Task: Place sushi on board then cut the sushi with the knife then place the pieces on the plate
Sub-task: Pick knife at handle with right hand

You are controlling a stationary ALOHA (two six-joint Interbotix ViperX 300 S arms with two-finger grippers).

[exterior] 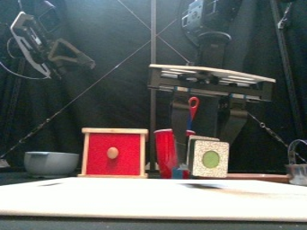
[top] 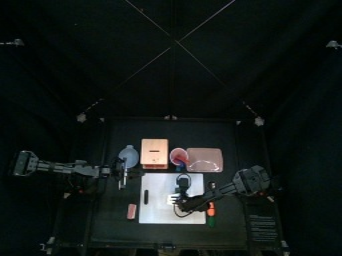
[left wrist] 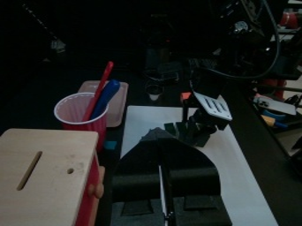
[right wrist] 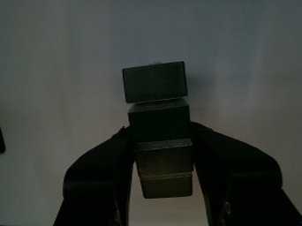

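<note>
My right gripper (top: 187, 197) (exterior: 206, 144) (right wrist: 162, 146) hangs over the white cutting board (top: 163, 205) (exterior: 72, 199), shut on the dark green sushi roll (exterior: 210, 158) (right wrist: 160, 115). The roll sits just above the board; contact cannot be judged. Its round green end faces the front. Behind it stands the red cup (top: 178, 156) (exterior: 168, 148) (left wrist: 80, 112) with a red knife (exterior: 192, 106) and a blue knife (left wrist: 106, 95). The pink plate (top: 205, 158) lies right of the cup. My left gripper (top: 124, 170) (left wrist: 165, 190) is shut and empty, raised left of the board.
The wooden box with its red drawer front (top: 154, 157) (exterior: 114, 153) (left wrist: 41, 168) stands left of the cup. A blue-grey bowl (exterior: 50, 163) sits at the far left. A small red item (top: 132, 210) lies on the table beside the board's left edge.
</note>
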